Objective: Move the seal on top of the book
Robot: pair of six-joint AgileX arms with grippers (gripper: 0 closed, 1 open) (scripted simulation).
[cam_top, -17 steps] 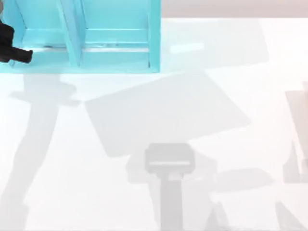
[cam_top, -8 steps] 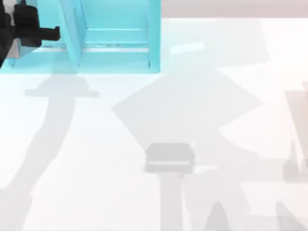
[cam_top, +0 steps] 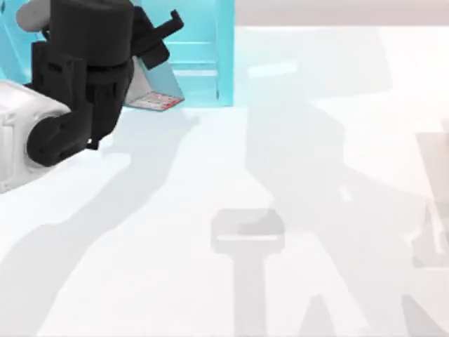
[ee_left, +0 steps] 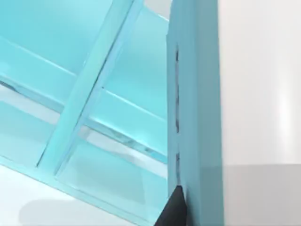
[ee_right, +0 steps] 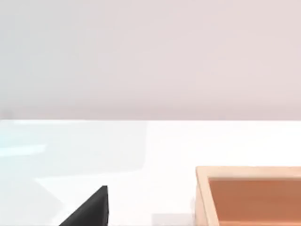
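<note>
left arm (cam_top: 21,133): comes in over the tabletop's left edge, toward the back left corner.
left gripper (cam_top: 158,35): over the shelf's front, near its right wall; open or closed, cannot tell.
shelf (cam_top: 210,63): teal, compartmented, at the back left corner of the tabletop (cam_top: 316,175); the left wrist view looks past the blue-grey slab into its compartments.
blue-grey slab (cam_top: 156,83): tilted, just beside the left gripper, with a white, red-marked edge toward the shelf's front; cannot tell whether it is the book.
open room: bare white surface from the shelf's front to the near edge and across to the right edge.
seal: position relative to either gripper cannot be told.
right gripper (ee_right: 91,209): low over the tabletop; grip cannot be told.
tan box (ee_right: 249,193): open-topped, near the right gripper.
</note>
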